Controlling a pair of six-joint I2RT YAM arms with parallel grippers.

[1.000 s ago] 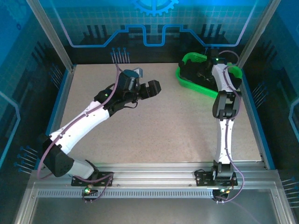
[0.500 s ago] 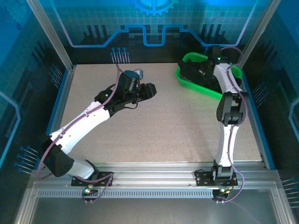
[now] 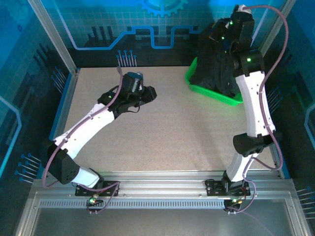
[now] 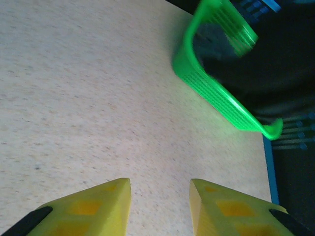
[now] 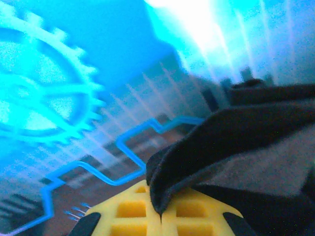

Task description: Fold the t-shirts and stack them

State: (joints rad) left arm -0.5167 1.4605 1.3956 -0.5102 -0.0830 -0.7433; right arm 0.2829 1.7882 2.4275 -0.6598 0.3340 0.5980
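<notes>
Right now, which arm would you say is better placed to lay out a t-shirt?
Right: the right gripper is shut on a dark t-shirt hanging over the basket; the left gripper is empty.

High overview, close wrists, shared basket [image 3: 211, 93]

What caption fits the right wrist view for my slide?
Right gripper shut on a fold of dark t-shirt, held up against the blue backdrop.

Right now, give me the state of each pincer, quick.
Left pincer: open, holding nothing.
Right pincer: closed on a dark t-shirt.
</notes>
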